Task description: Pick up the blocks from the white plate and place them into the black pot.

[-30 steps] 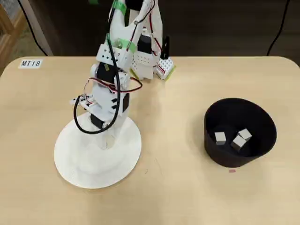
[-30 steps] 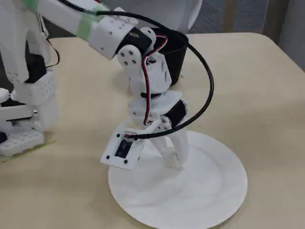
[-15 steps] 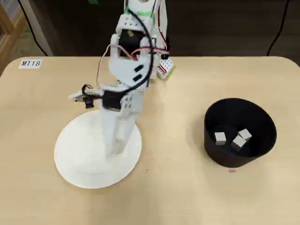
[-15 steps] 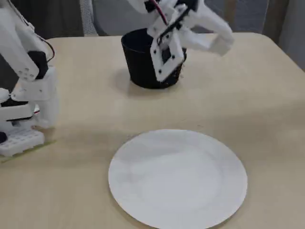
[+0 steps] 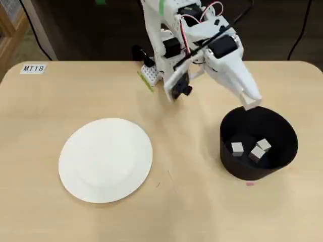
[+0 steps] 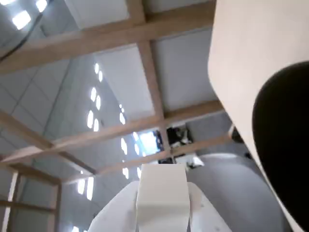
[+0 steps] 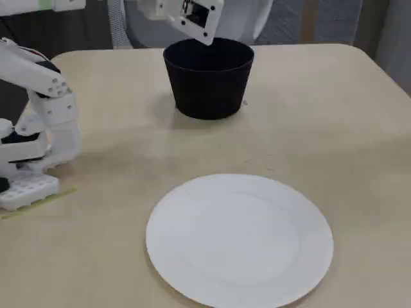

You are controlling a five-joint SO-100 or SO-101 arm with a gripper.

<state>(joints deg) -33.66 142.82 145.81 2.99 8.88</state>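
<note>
The white plate (image 5: 106, 159) (image 7: 239, 240) lies bare on the table, with no blocks on it. Right of it in the overhead view stands the black pot (image 5: 258, 142) (image 7: 209, 77), with three whitish-grey blocks (image 5: 236, 147) on its floor. My gripper (image 5: 251, 103) hangs over the pot's back rim. In the wrist view it is shut on one more block (image 6: 161, 193), held between the white fingers (image 6: 205, 215), and the pot (image 6: 285, 145) shows as a dark shape at the right. The fixed view shows only the wrist's camera board (image 7: 189, 13) above the pot.
The arm's base (image 5: 161, 60) (image 7: 38, 147) stands at the table's back edge in the overhead view and at the left in the fixed view. A label reading MT18 (image 5: 33, 68) is stuck at the back left corner. The table's right corners are rounded.
The arm rose from the plate and swung right with a block in its gripper, from above the plate to above the pot's rim. The plate is now uncovered.
</note>
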